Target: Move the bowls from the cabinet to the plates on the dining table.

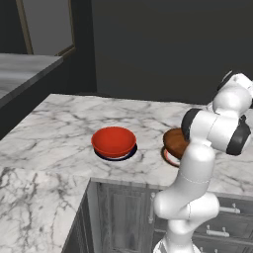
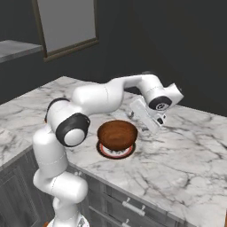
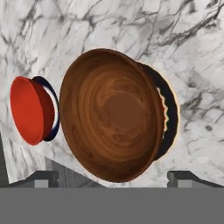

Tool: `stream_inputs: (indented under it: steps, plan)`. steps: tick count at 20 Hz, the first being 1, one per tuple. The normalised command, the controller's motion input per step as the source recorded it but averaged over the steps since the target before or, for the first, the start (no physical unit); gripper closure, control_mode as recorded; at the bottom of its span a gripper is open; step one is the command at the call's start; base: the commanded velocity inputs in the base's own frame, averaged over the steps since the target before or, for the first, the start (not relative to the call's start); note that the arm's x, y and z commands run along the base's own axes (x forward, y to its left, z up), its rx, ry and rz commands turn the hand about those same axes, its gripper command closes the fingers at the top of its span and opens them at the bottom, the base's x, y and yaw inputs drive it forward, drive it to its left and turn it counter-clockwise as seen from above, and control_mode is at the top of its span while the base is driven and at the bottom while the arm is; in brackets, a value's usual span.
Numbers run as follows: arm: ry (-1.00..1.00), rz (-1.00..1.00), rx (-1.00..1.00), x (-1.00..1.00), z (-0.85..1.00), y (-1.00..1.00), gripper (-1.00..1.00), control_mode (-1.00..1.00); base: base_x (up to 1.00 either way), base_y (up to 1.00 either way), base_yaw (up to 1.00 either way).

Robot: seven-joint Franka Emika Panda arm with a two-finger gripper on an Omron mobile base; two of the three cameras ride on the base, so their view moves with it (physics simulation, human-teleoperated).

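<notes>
marble dining table carries both bowls, each seated upright on its own plate: the red bowl on the white plate with dark rim, and the brown bowl on the pale plate with reddish edge, the two sets near each other along the table's front edge. robot's gripper hangs just beside and slightly above the brown bowl, on its far side from the table's edge, jaws spread wide and grasping nothing. seen from the hand view, the brown bowl lies straight ahead between the two fingertips, its open mouth facing the hand's camera and the plate's edge peeking out behind it, with the red bowl off to one side. being round, the bowl has no long axis to speak of; its mouth points up from the table. judging by how things lie, both bowls look delivered, and the coming move appears to be a clean lift straight away from the brown bowl's rim without nudging it off the plate.
</notes>
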Motion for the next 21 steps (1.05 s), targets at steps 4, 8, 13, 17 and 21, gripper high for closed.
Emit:
stream_inputs:
  steps: [4, 8, 13, 17, 21]
  plan:
    - [-0.01, 0.00, 0.00, -0.06, 0.62, -0.01, -1.00, -1.00, 0.00, 0.00, 0.00]
    - [-0.01, 0.00, 0.00, -0.07, 0.59, -0.01, -1.00, -1.00, 0.00, 0.00, 0.00]
    - [0.00, 0.00, 0.00, -0.11, 0.57, -0.02, -1.00, -1.00, 0.00, 0.00, 0.00]
    - [-0.02, 0.00, 0.00, -0.19, 0.48, 0.00, -1.00, -1.00, 0.00, 0.00, 0.00]
    - [-0.03, 0.00, 0.00, -0.19, 0.49, 0.00, -1.00, -1.00, 0.00, 0.00, 0.00]
